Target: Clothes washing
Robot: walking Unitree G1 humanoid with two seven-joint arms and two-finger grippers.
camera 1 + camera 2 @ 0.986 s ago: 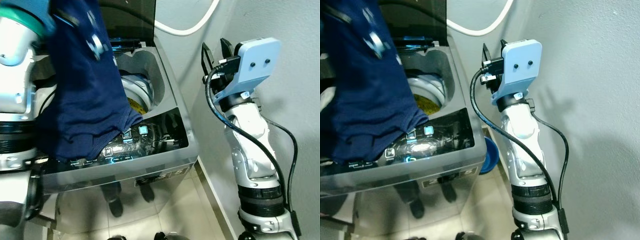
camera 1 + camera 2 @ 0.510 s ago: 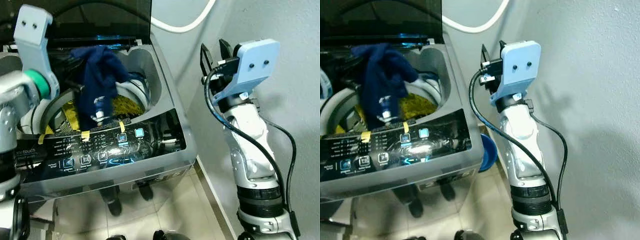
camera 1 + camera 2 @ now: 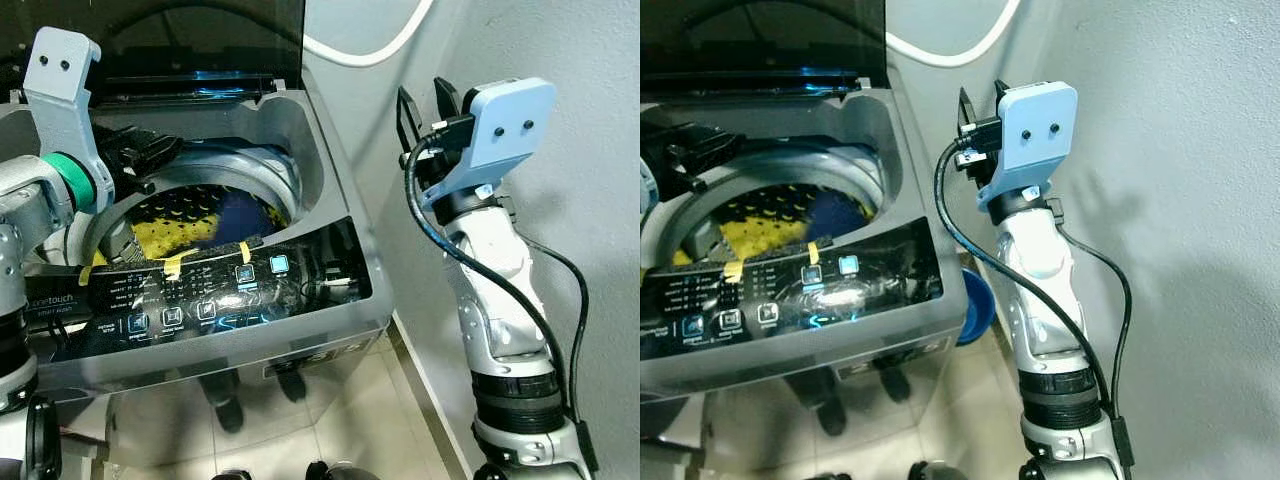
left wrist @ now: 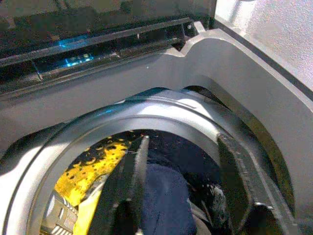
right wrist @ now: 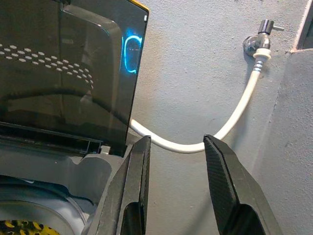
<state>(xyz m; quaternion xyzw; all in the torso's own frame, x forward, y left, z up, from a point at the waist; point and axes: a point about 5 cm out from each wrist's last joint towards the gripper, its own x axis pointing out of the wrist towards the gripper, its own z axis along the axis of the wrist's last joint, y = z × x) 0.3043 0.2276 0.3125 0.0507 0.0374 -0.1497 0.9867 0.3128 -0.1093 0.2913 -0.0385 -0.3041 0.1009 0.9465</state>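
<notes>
- Navy garment (image 3: 238,212) lies down inside the washer drum (image 3: 262,178), toward the drum's right side, bunched, no clear long axis; a yellow patterned cloth (image 3: 170,222) sits beside it on the left.
- Washer (image 3: 330,330) is a top-loader, lid (image 3: 200,35) standing upright at the back edge, control panel (image 3: 215,290) along the front edge with lit blue buttons and strips of yellow tape.
- Left gripper (image 4: 188,196) hangs over the drum opening at the back-left rim, fingers spread wide, nothing between them; garment visible below in the gap.
- Right gripper (image 5: 176,188) is raised to the right of the washer, past its right edge, near the grey wall (image 3: 1180,200), fingers parted, empty, aimed at the wall and lid.
- White hose (image 5: 234,115) runs from a wall tap (image 5: 261,36) down behind the washer's back-right corner.
- Open room: narrow gap between the washer's right side and the wall; tiled floor (image 3: 330,420) in front; blue basin (image 3: 975,305) on the floor by the right side.
</notes>
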